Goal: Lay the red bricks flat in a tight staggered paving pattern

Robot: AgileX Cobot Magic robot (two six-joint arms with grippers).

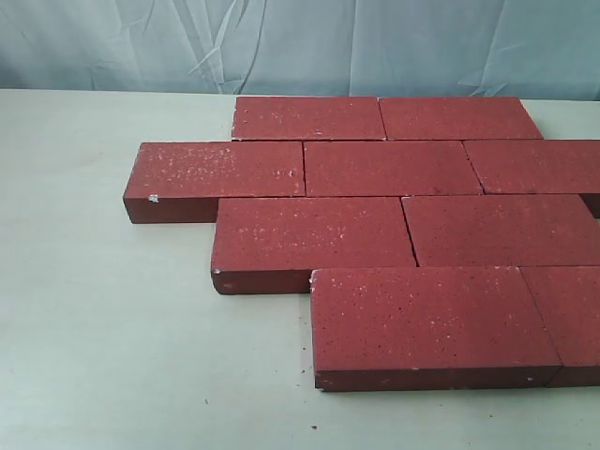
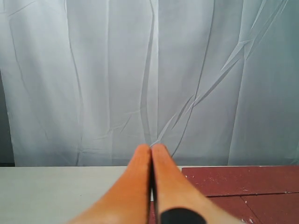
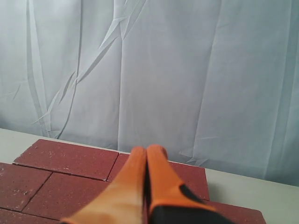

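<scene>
Several red bricks [image 1: 389, 169] lie flat on the table in four staggered rows, edges touching. The nearest brick [image 1: 427, 314] sits at the front right, and the far row [image 1: 309, 117] holds two bricks. No arm shows in the exterior view. In the left wrist view my left gripper [image 2: 151, 149] is shut, orange fingers pressed together and holding nothing, with bricks [image 2: 238, 179] beyond it to one side. My right gripper [image 3: 147, 151] is also shut and empty, raised over the bricks [image 3: 65, 158].
The pale table [image 1: 94, 337] carries the bricks. A wrinkled light-blue curtain [image 1: 300, 42] hangs behind the table's far edge. The right-hand bricks run past the exterior view's right edge.
</scene>
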